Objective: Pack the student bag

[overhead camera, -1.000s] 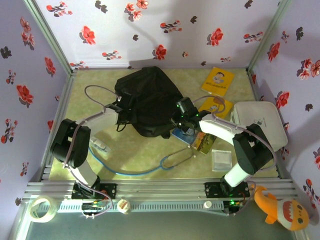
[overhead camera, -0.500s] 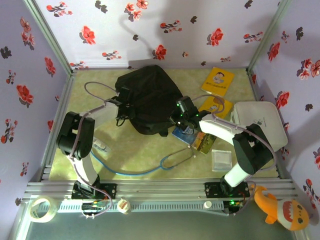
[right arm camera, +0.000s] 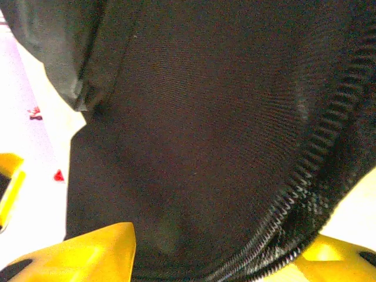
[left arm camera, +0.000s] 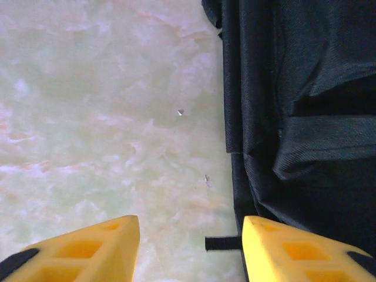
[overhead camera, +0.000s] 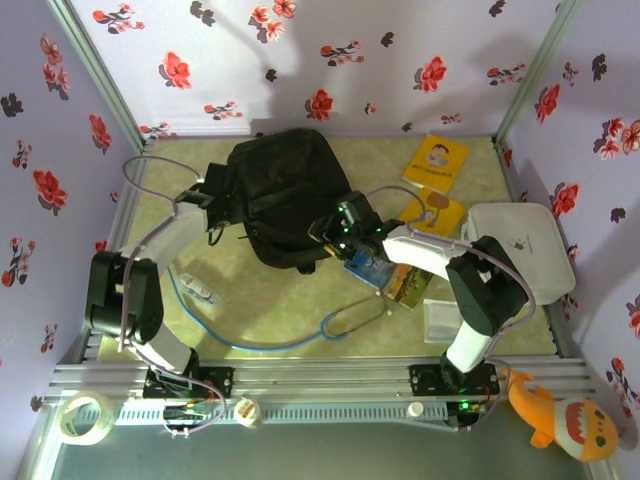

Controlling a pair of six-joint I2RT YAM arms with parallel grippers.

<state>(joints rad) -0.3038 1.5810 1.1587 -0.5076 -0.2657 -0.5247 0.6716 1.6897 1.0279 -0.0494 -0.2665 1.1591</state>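
The bag [overhead camera: 290, 190] is seen lying on the desk [overhead camera: 280, 300] towards the back, left of centre, close to the rear wall. The left end effector [overhead camera: 213, 196] is placed at the bag's left edge; in the left wrist view its yellow fingers [left arm camera: 88, 247] are held well apart, with bare desk between them, and the right finger is set over the bag's dark border, where a short black strap tab [left arm camera: 222, 242] sticks out. The right end effector [overhead camera: 333, 228] is found at the bag's near right edge. In the right wrist view its fingers are likewise spread wide, and black fabric and a curved zip [right arm camera: 317, 158] are seen between them; whether the fabric is touched by either finger cannot be told. To the right of the bag, two yellow booklets [overhead camera: 435, 162] are laid on the desk, one near the back and one nearer, just beside a white board [overhead camera: 520, 245] against the right wall. A blue book [overhead camera: 368, 268] is seen just beside the right arm, and a blue stethoscope [overhead camera: 250, 343] is looped over the near part of the desk. A tape roll [overhead camera: 80, 415] and an orange toy [overhead camera: 560, 415] are set in front of the rail at the near edge.
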